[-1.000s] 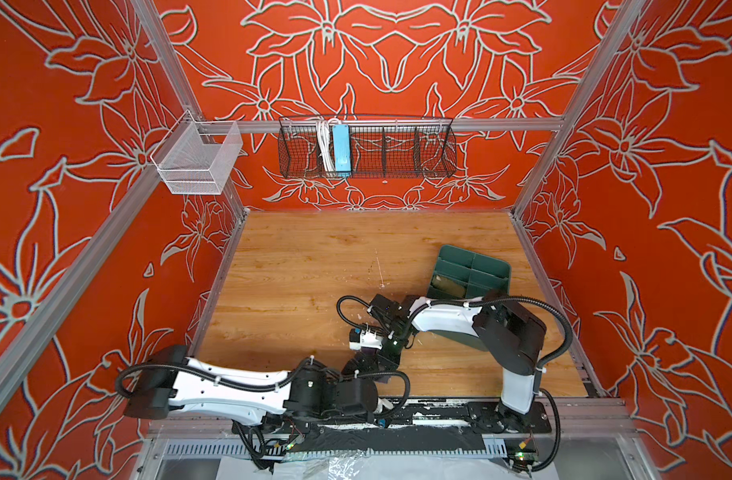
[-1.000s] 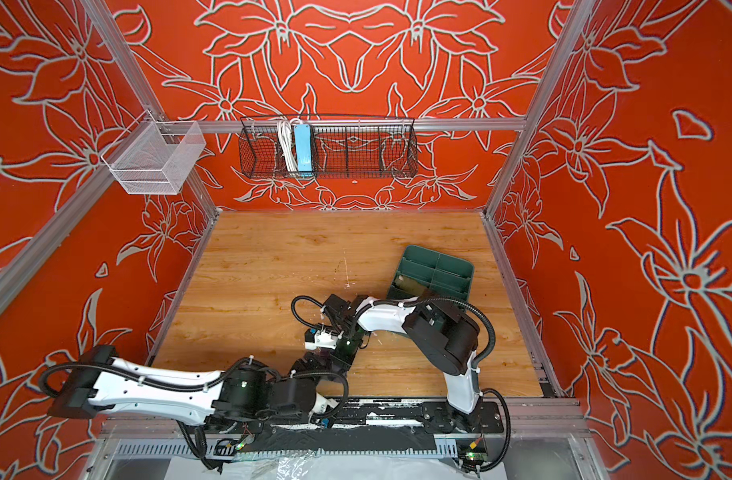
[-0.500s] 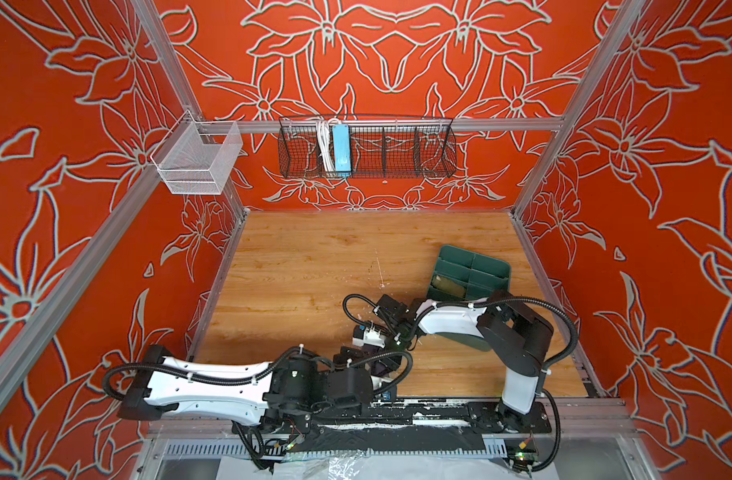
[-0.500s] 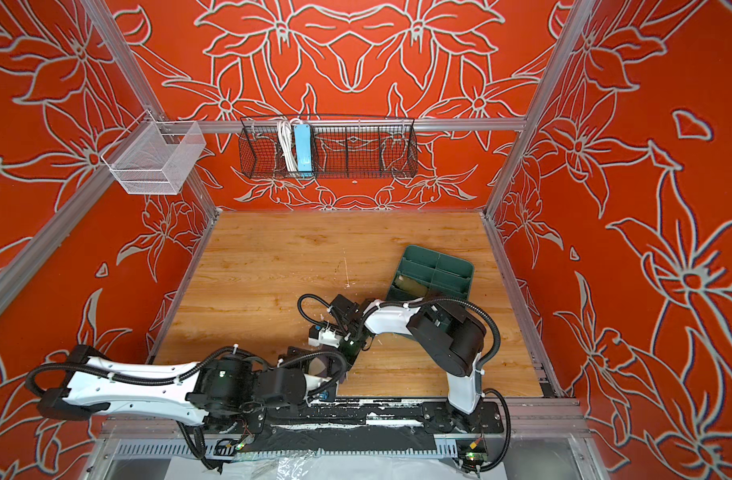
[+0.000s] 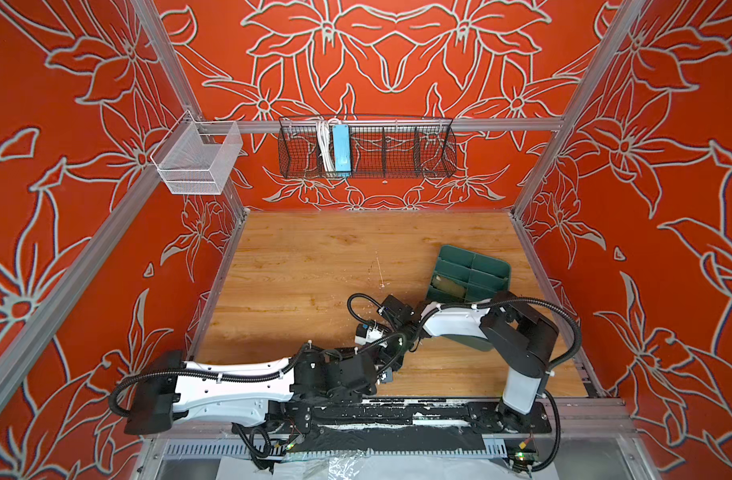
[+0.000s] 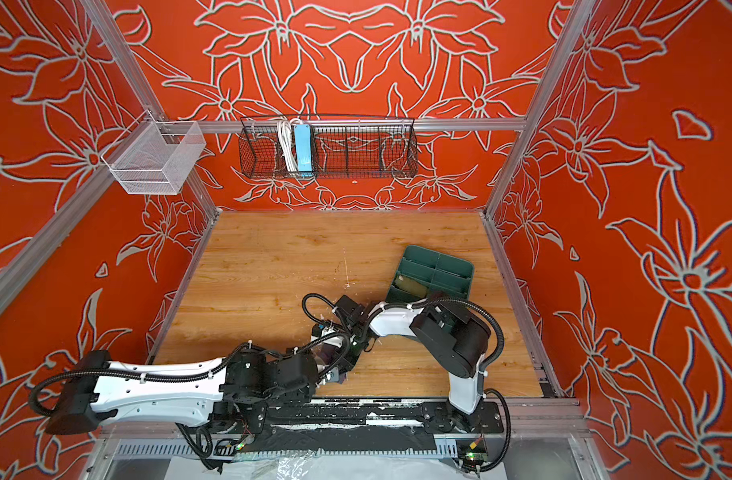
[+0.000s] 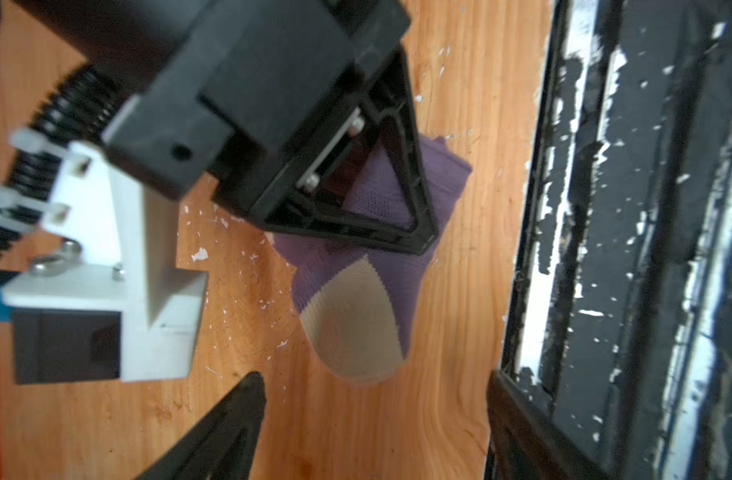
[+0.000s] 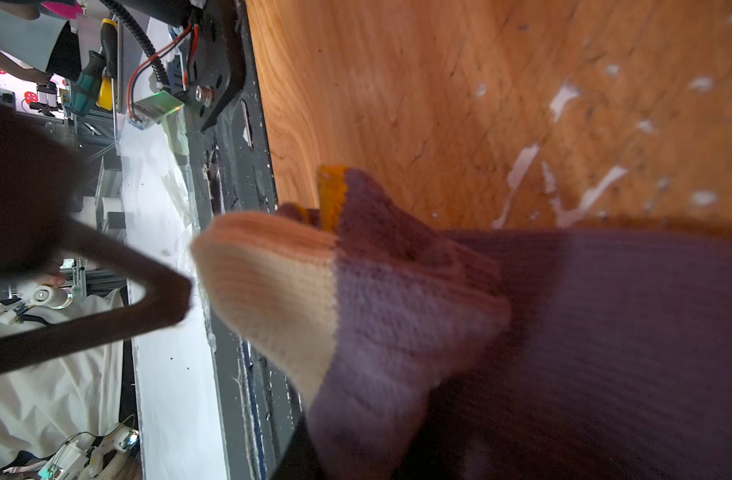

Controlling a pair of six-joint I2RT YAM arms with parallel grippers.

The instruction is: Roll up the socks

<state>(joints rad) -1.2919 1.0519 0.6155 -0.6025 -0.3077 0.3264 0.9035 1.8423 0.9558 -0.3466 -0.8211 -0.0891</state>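
Note:
The purple sock lies bunched on the wood near the table's front edge, with its beige end pointing at my left gripper. In the right wrist view the purple sock covers the centre and lower right and shows a yellow stripe. My right gripper is shut on its purple part. My left gripper is open, its fingertips to either side just short of the beige end, not touching it. In both top views the two wrists meet at the front centre, over the purple sock. The olive sock lies in the tray.
The dark green divided tray stands at the right, behind the right arm. The black base rail runs right beside the sock. A wire basket and a white mesh bin hang on the walls.
My left arm has shifted, bringing its gripper in close to the sock's beige end, and its jaws have narrowed a little. The right gripper has kept its hold on the purple sock.

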